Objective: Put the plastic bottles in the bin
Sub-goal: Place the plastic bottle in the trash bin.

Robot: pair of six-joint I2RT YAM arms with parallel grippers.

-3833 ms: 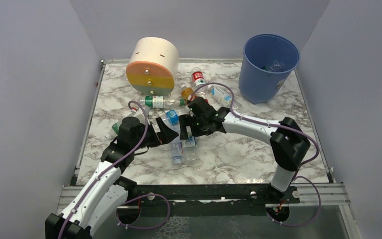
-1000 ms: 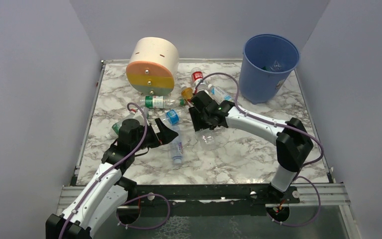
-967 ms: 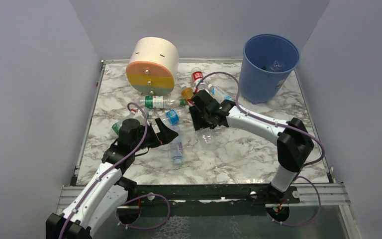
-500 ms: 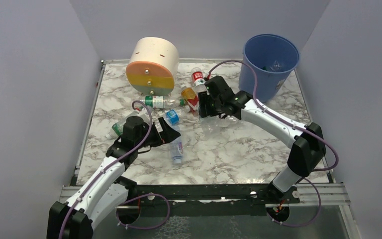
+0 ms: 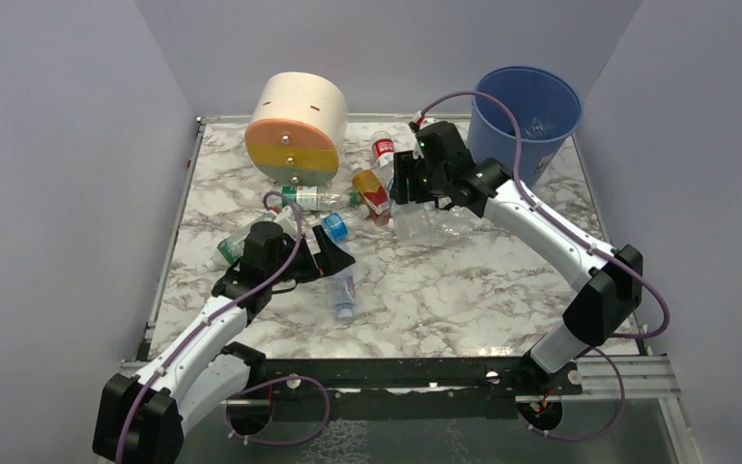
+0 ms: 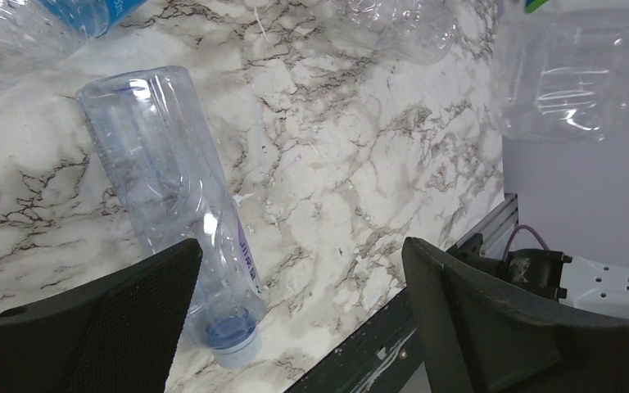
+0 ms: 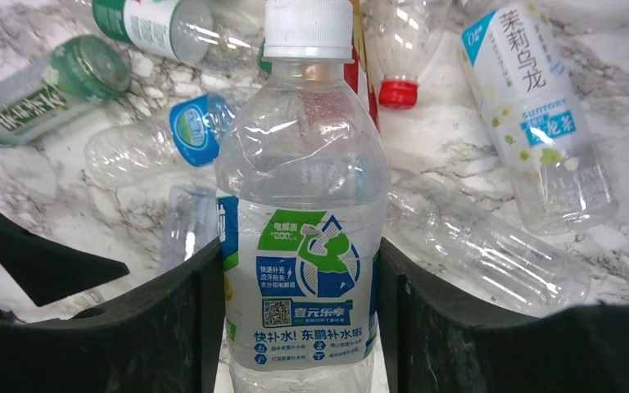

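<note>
My right gripper (image 7: 299, 315) is shut on a clear plastic bottle (image 7: 299, 164) with a white cap and a green and blue label. In the top view it hangs off the table as the held bottle (image 5: 425, 222), under the right gripper (image 5: 413, 198), left of the blue bin (image 5: 527, 145). My left gripper (image 6: 295, 315) stands open, low over the marble. A clear bottle with a blue cap (image 6: 164, 188) lies by its left finger (image 6: 90, 327). Further bottles (image 5: 372, 190) lie scattered mid-table. Another bottle (image 5: 536, 124) lies inside the bin.
A cream, orange and yellow cylinder (image 5: 295, 126) stands at the back left. Bottles with green (image 5: 304, 198), blue (image 5: 333, 227) and red (image 5: 384, 147) labels lie between it and the arms. The table's black front rail (image 6: 426, 327) runs under the left gripper.
My right gripper has lifted its bottle and carried it back and to the right, towards the bin. The left arm has edged a little to the right, jaws still wide.
</note>
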